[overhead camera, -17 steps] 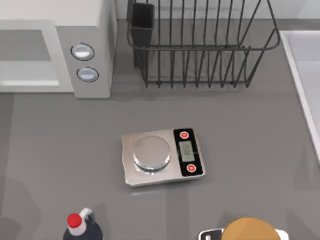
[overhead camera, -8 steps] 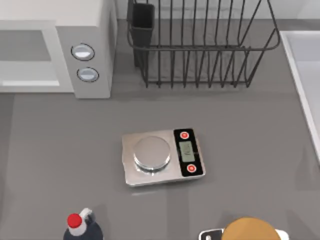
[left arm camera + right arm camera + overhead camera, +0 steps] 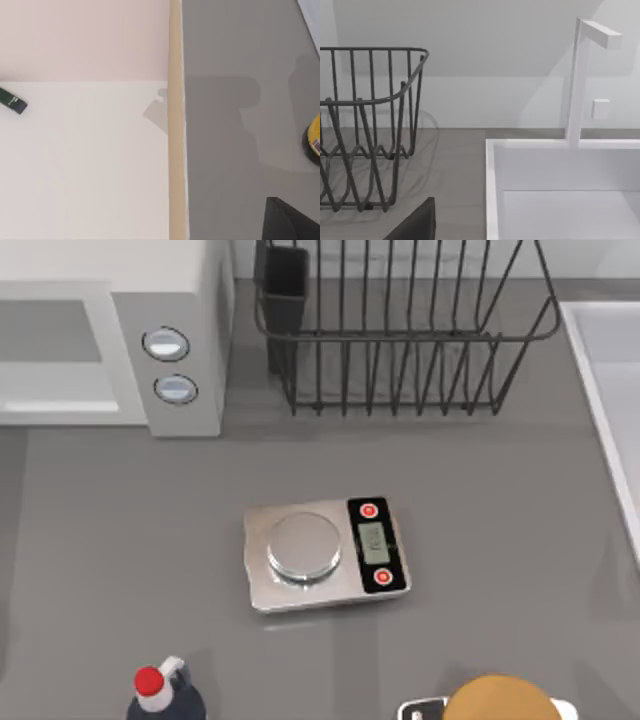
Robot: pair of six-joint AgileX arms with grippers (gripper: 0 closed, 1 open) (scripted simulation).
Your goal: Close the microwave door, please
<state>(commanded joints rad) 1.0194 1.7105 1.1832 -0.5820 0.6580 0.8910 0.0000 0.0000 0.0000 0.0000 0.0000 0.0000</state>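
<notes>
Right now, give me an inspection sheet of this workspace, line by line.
Surface: grey table, flat.
Job's things: microwave at the far left of the top view; the microwave door is open, with the inside showing.
Clutter: steel kitchen scale mid-table; black wire rack at the back; red-capped bottle and a round tan object at the near edge; yellow item in the left wrist view.
End effectors: a black gripper finger at the bottom edge of each wrist view.
Cables: nothing seen.
Surroundings: white sink with a white faucet to the right; pale wall behind.
</notes>
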